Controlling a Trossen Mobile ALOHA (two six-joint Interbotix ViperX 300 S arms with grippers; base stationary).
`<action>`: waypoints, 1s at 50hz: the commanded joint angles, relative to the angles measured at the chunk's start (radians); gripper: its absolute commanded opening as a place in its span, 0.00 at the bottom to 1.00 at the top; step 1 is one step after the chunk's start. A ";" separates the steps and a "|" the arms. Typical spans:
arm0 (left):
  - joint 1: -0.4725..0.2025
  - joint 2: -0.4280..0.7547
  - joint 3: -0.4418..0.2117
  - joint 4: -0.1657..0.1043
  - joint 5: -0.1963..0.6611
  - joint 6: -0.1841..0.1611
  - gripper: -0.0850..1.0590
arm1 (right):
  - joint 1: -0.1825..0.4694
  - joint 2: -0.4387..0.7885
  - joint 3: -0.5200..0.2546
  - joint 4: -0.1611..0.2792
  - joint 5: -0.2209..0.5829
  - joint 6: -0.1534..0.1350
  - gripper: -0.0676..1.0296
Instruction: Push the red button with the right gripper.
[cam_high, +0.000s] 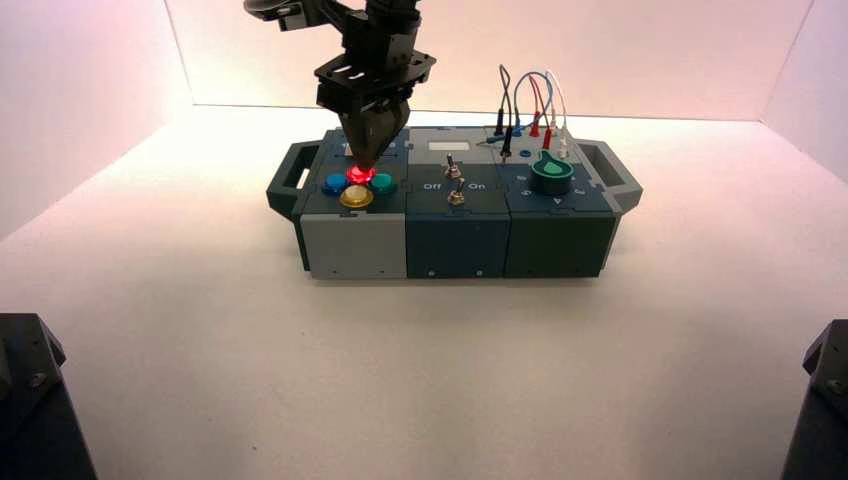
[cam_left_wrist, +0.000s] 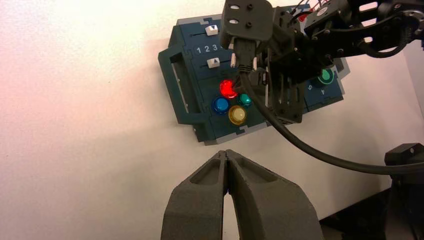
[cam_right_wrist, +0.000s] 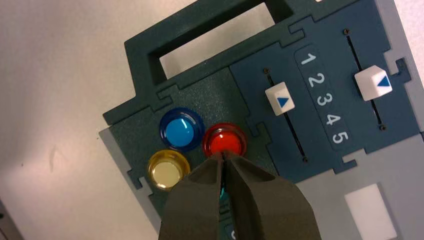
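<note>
The red button (cam_high: 361, 174) glows bright red among four round buttons at the left end of the box (cam_high: 455, 235). It also shows in the right wrist view (cam_right_wrist: 224, 140) and the left wrist view (cam_left_wrist: 228, 89). My right gripper (cam_high: 366, 160) is shut, pointing down, with its closed tips (cam_right_wrist: 223, 156) on the red button's near edge. My left gripper (cam_left_wrist: 228, 153) is shut and empty, held above the table away from the box, out of the high view.
Blue (cam_right_wrist: 180, 131), yellow (cam_right_wrist: 167, 169) and green (cam_high: 383, 183) buttons surround the red one. Two white sliders (cam_right_wrist: 280, 99) flank a 1–5 scale. Two toggle switches (cam_high: 454, 180), a green knob (cam_high: 551, 173) and wires (cam_high: 528, 105) lie further right. Black mounts (cam_high: 30, 400) stand at the front corners.
</note>
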 joint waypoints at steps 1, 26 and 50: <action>0.003 0.002 -0.034 -0.002 -0.005 -0.002 0.05 | 0.006 -0.012 -0.029 -0.002 -0.018 -0.006 0.04; 0.003 0.005 -0.034 -0.002 -0.005 -0.002 0.05 | 0.006 -0.012 -0.009 -0.005 -0.017 -0.006 0.04; 0.003 0.037 -0.037 -0.003 -0.023 -0.002 0.05 | -0.002 -0.100 -0.060 -0.005 0.109 0.000 0.04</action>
